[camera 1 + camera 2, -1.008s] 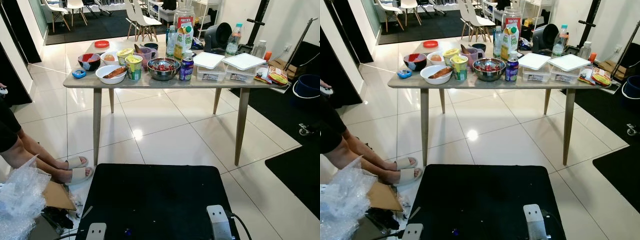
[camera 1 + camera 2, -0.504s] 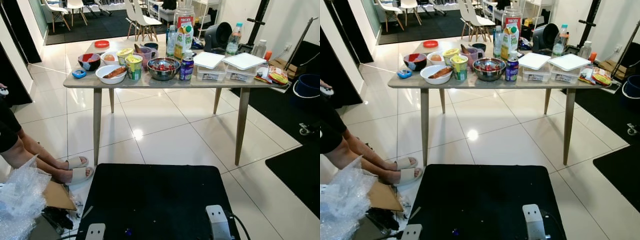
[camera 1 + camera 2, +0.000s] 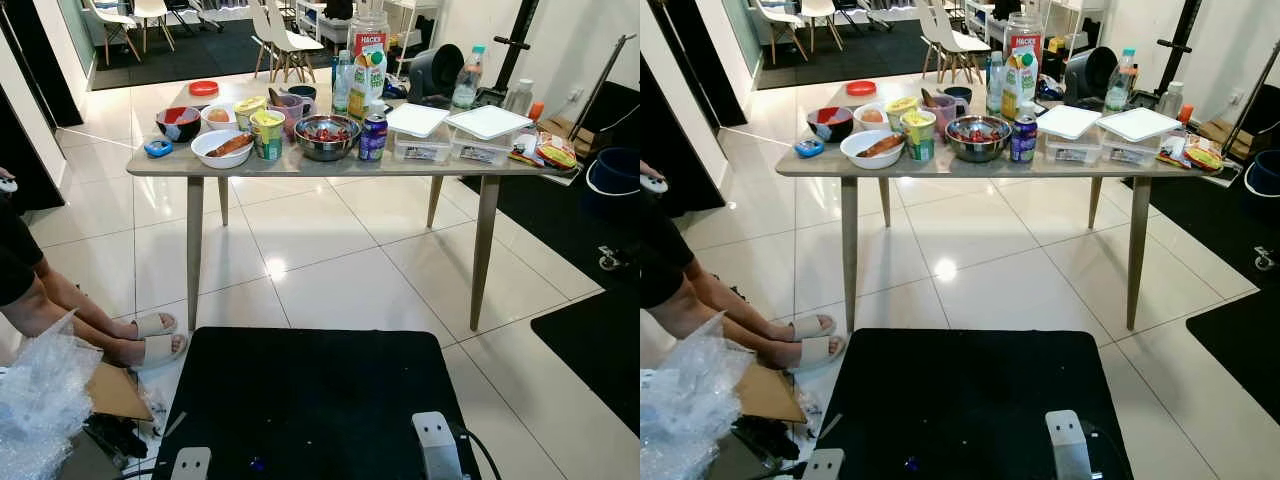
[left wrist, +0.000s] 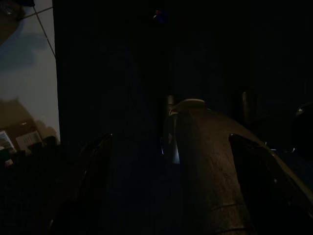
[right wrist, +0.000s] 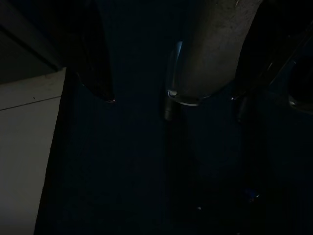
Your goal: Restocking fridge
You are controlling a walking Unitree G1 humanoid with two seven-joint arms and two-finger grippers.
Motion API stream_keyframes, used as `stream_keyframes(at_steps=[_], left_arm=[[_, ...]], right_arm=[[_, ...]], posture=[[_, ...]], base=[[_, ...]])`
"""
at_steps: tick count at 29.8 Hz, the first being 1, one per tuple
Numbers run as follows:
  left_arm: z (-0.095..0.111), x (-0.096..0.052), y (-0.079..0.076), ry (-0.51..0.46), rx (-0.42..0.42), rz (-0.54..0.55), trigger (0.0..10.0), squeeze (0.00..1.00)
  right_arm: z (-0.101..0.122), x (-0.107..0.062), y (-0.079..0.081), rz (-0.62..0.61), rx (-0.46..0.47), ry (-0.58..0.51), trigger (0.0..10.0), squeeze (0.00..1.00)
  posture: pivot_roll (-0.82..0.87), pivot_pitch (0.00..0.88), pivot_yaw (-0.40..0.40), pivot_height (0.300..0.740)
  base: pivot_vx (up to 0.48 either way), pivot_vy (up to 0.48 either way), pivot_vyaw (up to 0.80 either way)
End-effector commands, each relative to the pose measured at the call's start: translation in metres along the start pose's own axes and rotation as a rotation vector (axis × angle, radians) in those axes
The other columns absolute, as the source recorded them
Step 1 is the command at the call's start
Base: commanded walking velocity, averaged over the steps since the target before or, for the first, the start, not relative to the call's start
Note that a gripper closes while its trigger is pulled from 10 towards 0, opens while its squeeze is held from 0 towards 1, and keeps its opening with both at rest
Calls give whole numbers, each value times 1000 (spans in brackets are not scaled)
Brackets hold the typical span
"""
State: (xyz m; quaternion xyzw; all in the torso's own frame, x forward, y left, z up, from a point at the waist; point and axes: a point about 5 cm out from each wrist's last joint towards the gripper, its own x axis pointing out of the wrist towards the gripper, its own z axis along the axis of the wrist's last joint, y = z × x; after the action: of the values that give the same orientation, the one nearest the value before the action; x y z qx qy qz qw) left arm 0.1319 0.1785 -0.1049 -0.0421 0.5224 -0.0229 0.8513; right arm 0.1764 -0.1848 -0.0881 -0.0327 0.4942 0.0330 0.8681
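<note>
Fridge groceries are spread over the table (image 3: pixel 300 162), out of reach; both my arms hang idle, can't tell the jaws' state.

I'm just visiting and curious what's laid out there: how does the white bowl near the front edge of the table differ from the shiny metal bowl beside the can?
The white bowl is opaque white and shallower, and holds something long and orange-brown. The metal bowl is reflective steel, deeper and wider, and holds small red pieces. The white bowl sits further toward the robot's left; the metal bowl sits nearer the middle, next to the can. Both stand upright and uncovered on the table.
</note>
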Motion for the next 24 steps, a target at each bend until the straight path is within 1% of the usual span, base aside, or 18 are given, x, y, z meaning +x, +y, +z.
stream_keyframes(at_steps=[1,10,17,18,21,22,24], left_arm=[[-2,0,2,13,14,4,10000,0],[2,1,-2,11,18,-7,10000,0],[2,1,-2,11,18,-7,10000,0],[2,1,-3,15,30,-22,10000,0],[2,1,-3,15,30,-22,10000,0],[1,1,-2,17,34,-26,10000,0],[1,1,-2,17,34,-26,10000,0]], right_arm=[[-5,0,3,6,-1,22,10000,0],[-3,0,-2,-4,-7,23,10000,0],[-3,0,-2,-4,-7,23,10000,0],[-3,-1,-7,-22,3,24,10000,0],[-3,-1,-7,-22,3,24,10000,0],[-8,-2,-8,-27,7,32,10000,0],[-8,-2,-8,-27,7,32,10000,0]], posture=[[-12,0,-2,740],[-17,0,-1,740],[-17,0,-1,740],[-19,0,-6,740],[-19,0,-6,740],[-24,0,7,740],[-24,0,7,740]], base=[[0,0,0],[0,0,0],[0,0,0],[0,0,0],[0,0,0],[0,0,0],[0,0,0]])
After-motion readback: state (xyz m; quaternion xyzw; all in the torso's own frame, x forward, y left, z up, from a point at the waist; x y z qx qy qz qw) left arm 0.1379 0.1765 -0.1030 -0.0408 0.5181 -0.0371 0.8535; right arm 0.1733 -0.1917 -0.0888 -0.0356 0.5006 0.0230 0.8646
